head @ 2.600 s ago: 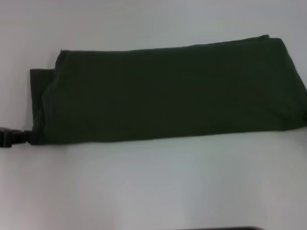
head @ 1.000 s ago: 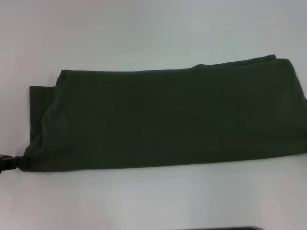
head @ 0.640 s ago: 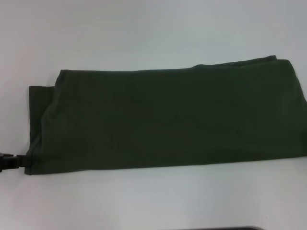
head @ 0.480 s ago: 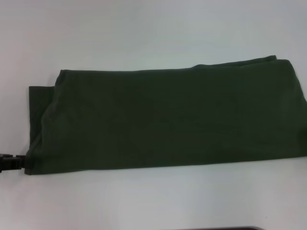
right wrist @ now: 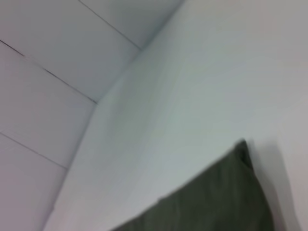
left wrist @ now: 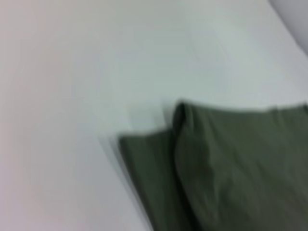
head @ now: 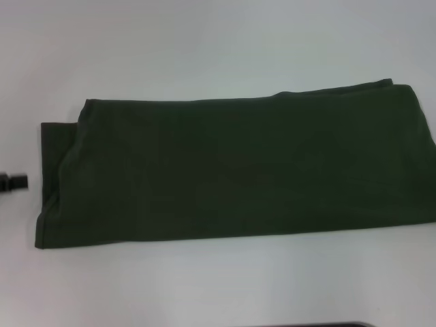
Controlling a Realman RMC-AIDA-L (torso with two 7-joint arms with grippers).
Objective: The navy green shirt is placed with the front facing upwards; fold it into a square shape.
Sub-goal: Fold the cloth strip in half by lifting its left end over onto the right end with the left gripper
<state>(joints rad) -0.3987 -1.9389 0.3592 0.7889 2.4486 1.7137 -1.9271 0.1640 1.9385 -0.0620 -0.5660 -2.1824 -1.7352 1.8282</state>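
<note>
left gripper (head: 13, 182): you see only its dark tip at the head view's left edge, just beside the shirt's left end, apart from it; grip unreadable | right gripper: out of sight | navy green shirt (head: 238, 174): folded into a long band across the white table (head: 218, 41), lower layer protruding at left.

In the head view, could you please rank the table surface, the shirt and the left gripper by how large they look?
1. Table: its bare area looks largest.
2. Navy green shirt: a long folded band, nearly as large.
3. Left gripper: smallest, only its tip showing at the picture's edge.
</note>
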